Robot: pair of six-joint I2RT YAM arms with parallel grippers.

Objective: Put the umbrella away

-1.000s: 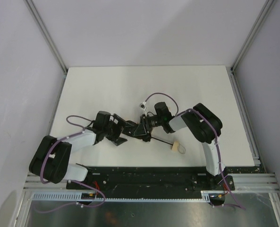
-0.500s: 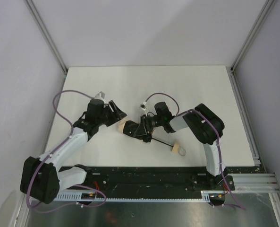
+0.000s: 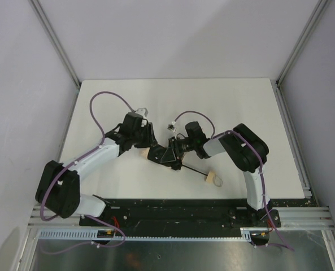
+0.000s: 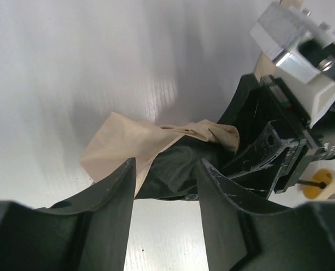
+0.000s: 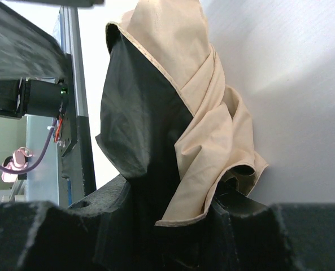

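Left wrist view puts the umbrella (image 4: pixel 127 148) canopy just ahead of your half-open, empty left gripper (image 4: pixel 167 165), long axis running right toward the handle (image 4: pixel 321 184), with the right gripper (image 5: pixel 178 206) clamped on the fabric.

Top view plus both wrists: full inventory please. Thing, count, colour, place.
umbrella: 1, beige canopy with black lining, thin black shaft, pale handle; lying mid-table, handle toward the near right
table: 1, white, between the walls
walls: 3, grey, left, far and right sides
cables: 2, purple, one looping over each arm
arms: 2, white and black, bases at the near edge
left gripper: 1, black, jaws above and just short of the canopy end away from the handle; empty
right gripper: 1, black, shut on the canopy
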